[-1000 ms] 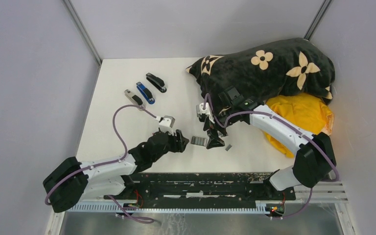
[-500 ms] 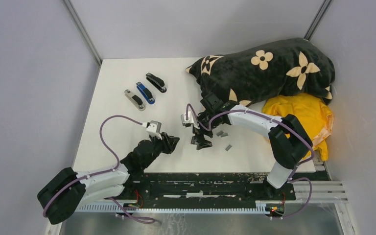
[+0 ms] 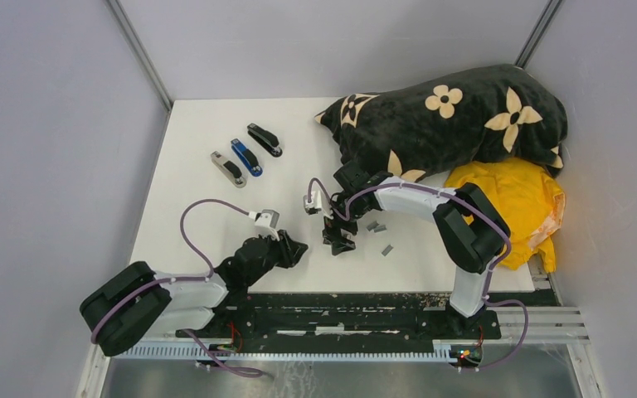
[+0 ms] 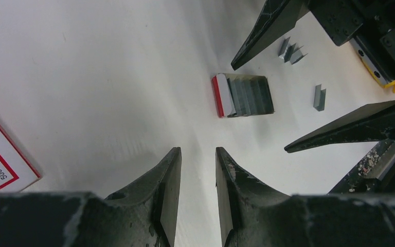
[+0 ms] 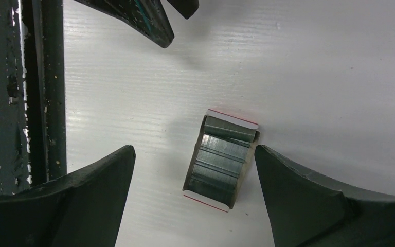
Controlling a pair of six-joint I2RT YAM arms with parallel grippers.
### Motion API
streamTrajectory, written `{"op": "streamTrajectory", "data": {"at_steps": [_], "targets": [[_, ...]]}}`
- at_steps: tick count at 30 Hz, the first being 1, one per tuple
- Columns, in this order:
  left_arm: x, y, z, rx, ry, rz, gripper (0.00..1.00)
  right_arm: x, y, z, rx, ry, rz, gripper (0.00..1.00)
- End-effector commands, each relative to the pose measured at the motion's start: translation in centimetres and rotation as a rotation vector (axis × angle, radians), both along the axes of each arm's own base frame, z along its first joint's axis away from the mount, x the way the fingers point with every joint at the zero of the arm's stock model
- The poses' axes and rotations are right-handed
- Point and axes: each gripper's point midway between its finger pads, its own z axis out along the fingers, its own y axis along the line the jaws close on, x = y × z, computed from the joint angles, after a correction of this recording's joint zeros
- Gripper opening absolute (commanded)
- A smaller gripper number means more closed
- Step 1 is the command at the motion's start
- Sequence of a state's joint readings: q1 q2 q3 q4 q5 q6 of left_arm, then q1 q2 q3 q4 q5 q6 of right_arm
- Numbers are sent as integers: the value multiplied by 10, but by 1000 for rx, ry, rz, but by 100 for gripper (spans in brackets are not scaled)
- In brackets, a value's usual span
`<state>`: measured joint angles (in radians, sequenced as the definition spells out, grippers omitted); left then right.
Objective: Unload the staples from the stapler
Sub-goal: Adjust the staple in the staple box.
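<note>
the nearest risk, as i judge it, sits under the right hand (image 5: 194, 150): its fingers stand wide apart on either side of an open red-edged tray (image 5: 221, 164) packed with rows of staples. if they close on those thin walls, the tray could buckle, tip or skid on the smooth surface and scatter its rows. the left hand (image 4: 198, 154) is just beside it, fingers drawn near together with a narrow gap and nothing in it. its tips point at the same tray, so a reach from either arm could knock the two hands together. the staples (image 4: 319, 96) already out lie as loose short grey strips flat on the desk (image 3: 207, 224), one near the right hand and a small cluster (image 4: 289, 51) just beyond it. they are thin and low, so a pinch could slide them away or snap a strip. the three staplers (image 3: 246, 157) lie closed, side by side, well apart at the far left, and i cannot tell whether any is loaded. a white, red-lined box (image 4: 0, 159) shows at the edge of the left wrist view. the desk is white and matte, with a black rail (image 3: 340, 311) along the near edge. a black flowered blanket (image 3: 464, 116) and a yellow cloth (image 3: 518, 195) are heaped at the far right, and plain grey walls close it in.
</note>
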<state>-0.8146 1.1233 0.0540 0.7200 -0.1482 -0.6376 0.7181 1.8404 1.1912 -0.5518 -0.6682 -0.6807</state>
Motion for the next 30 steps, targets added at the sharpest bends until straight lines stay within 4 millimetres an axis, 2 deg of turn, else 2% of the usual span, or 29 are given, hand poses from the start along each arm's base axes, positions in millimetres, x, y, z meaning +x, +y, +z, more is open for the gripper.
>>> {"op": "streamTrajectory", "data": {"at_steps": [1,12,30], "targets": [[2,-12,9,-83,13,-8,37,15,16,9,38,-36,-10,94],[-3,-33,-3,-70,56,-111,38,13,20,5,50,-2,-4,93],[-2,-38,-10,-59,81,-125,39,5,24,12,81,32,21,91]]}}
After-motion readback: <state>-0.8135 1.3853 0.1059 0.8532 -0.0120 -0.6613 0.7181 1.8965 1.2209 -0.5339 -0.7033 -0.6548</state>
